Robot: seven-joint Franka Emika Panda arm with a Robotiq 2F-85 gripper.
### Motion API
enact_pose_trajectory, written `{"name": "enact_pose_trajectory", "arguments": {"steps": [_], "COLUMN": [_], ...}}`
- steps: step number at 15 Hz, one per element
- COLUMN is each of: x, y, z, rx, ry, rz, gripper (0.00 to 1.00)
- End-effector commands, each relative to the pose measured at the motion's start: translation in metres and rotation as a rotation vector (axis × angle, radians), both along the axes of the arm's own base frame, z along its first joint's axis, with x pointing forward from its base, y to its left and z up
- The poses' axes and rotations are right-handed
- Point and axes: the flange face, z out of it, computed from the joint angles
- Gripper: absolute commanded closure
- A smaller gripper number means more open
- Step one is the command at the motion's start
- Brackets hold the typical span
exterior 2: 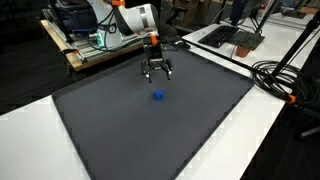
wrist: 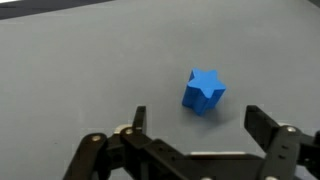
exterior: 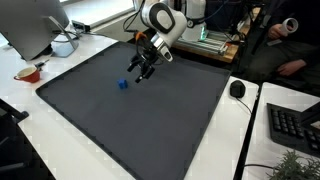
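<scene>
The black two-fingered end effector [wrist: 197, 128] stands wide open and holds nothing, its fingers slanting forward over a dark grey mat [exterior: 150, 125]. In the wrist view a small blue star-shaped block [wrist: 203, 90] lies on the mat just beyond the fingertips, roughly between them and touching neither. In both exterior views the block sits just beside the end effector on its near side, in the far half of the mat. The mat lies on a white desk [exterior 2: 30, 140]. In an exterior view a red mug [exterior: 27, 73] stands left of the mat, while a black computer mouse [exterior: 237, 89] and a black keyboard [exterior: 295, 125] lie to its right.
</scene>
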Motion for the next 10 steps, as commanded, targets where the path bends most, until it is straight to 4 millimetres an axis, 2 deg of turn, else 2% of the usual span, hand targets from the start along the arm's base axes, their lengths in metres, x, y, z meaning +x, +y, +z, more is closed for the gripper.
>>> {"name": "enact_pose_trajectory", "arguments": {"steps": [1,5,6,8,10], "x": [0.011,0.021,0.014,0.018,0.026], "y": [-0.015,-0.029,-0.02,-0.026,-0.018], "z": [0.009,0.015,0.012,0.015,0.013], "rx": [0.016,0.048,0.039,0.045,-0.003], "ry": [0.042,0.065,0.051,0.05,-0.065], "rz": [-0.005,-0.024,-0.02,-0.03,-0.047], "gripper": [0.0,0.0,0.0,0.0,0.0]}}
